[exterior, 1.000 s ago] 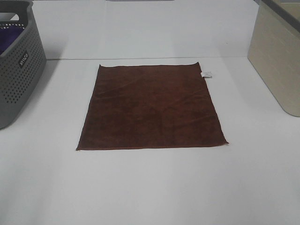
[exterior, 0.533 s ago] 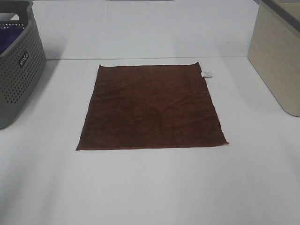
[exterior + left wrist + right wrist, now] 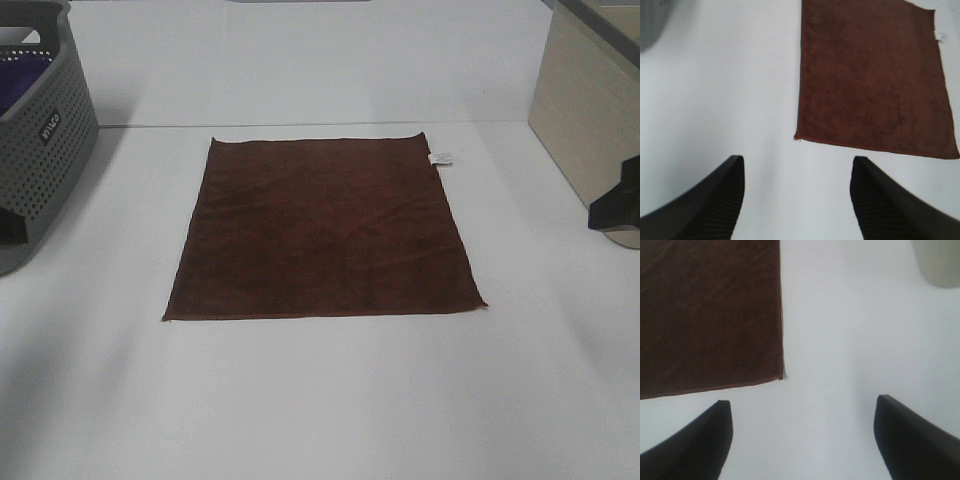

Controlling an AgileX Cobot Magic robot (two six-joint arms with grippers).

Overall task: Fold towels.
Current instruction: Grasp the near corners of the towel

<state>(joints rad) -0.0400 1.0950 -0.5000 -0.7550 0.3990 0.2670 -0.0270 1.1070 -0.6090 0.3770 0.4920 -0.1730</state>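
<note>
A dark brown towel point(image 3: 325, 228) lies flat and unfolded on the white table point(image 3: 320, 400), with a small white tag point(image 3: 441, 157) at its far right corner. It also shows in the left wrist view point(image 3: 872, 80) and the right wrist view point(image 3: 707, 315). My left gripper point(image 3: 797, 200) is open and empty, above bare table near the towel's front left corner. My right gripper point(image 3: 802, 440) is open and empty, near the towel's front right corner. In the high view the right arm point(image 3: 618, 200) shows at the right edge and a sliver of the left arm point(image 3: 8, 225) at the left edge.
A grey perforated basket point(image 3: 40, 130) with purple cloth inside stands at the far left. A beige bin point(image 3: 590, 110) stands at the far right; it also shows in the right wrist view point(image 3: 940, 262).
Both arms have come into the high view at its left and right edges. The towel has not moved.
</note>
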